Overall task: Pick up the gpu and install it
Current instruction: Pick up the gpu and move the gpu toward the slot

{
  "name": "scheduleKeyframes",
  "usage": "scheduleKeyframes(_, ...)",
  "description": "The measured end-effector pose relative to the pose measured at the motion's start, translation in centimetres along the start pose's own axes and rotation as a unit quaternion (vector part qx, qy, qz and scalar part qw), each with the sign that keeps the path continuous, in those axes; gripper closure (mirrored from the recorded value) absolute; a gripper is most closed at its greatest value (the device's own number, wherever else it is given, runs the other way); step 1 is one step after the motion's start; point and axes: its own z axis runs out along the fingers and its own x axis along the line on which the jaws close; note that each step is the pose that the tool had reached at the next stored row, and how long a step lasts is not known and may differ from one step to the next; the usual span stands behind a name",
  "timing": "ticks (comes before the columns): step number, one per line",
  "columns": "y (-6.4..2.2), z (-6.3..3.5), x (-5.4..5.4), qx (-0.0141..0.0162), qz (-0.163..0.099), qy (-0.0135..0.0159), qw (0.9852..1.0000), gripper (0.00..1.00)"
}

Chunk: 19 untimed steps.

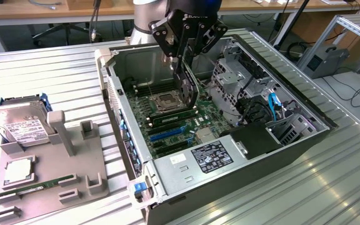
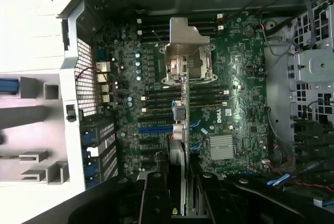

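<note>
The gpu [image 1: 189, 89] is a thin dark card that hangs edge-on from my gripper [image 1: 184, 52], which is shut on its upper edge. It hovers inside the open computer case [image 1: 273, 70], above the motherboard [image 1: 174, 117] near the processor socket [image 1: 167, 101]. In the wrist view the gpu [image 2: 181, 109] runs as a narrow strip from my gripper [image 2: 181, 195] out to its silvery end bracket [image 2: 187, 33]. It lies over the socket and crosses the blue expansion slot [image 2: 154, 129]. A black finger [image 2: 155, 198] sits on each side of the card.
On the exterior view's left, a grey fixture [image 1: 52, 164] holds a hard drive [image 1: 18, 123], a processor [image 1: 17, 171] and a green RAM stick [image 1: 36, 186]. Drive cages and cables [image 1: 255, 98] fill the case's right side. The power supply [image 1: 211, 157] sits at its near end.
</note>
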Motion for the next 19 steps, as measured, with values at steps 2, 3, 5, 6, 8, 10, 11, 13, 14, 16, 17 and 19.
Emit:
scheduleKeyframes(2,0.00,0.10,-0.04,0.0000,0.000,0.0000,1.0000,0.74)
scheduleKeyframes(3,0.00,0.15,-0.08,0.0000,0.000,0.0000,1.0000,0.74)
scheduleKeyframes(5,0.00,0.25,-0.16,0.0001,0.000,0.0000,1.0000,0.74)
scheduleKeyframes(6,0.00,0.31,-0.20,0.0001,0.000,0.0000,1.0000,0.74)
scheduleKeyframes(8,0.00,0.43,-0.25,0.0002,0.000,0.0000,1.0000,0.74)
scheduleKeyframes(10,0.00,0.53,-0.29,0.0003,0.000,0.0001,1.0000,0.74)
scheduleKeyframes(11,0.00,0.58,-0.29,0.0003,0.000,0.0000,1.0000,0.74)
scheduleKeyframes(13,0.00,0.67,-0.30,0.0002,0.000,0.0000,1.0000,0.74)
scheduleKeyframes(14,-0.01,0.71,-0.30,0.0003,0.000,0.0000,1.0000,0.74)
scheduleKeyframes(16,-0.01,0.85,-0.30,0.0002,0.000,0.0000,1.0000,0.74)
scheduleKeyframes(17,-0.02,0.92,-0.30,0.0002,0.000,0.0000,1.0000,0.74)
scheduleKeyframes(19,-0.02,1.04,-0.35,0.0004,-0.001,0.0000,1.0000,0.74)
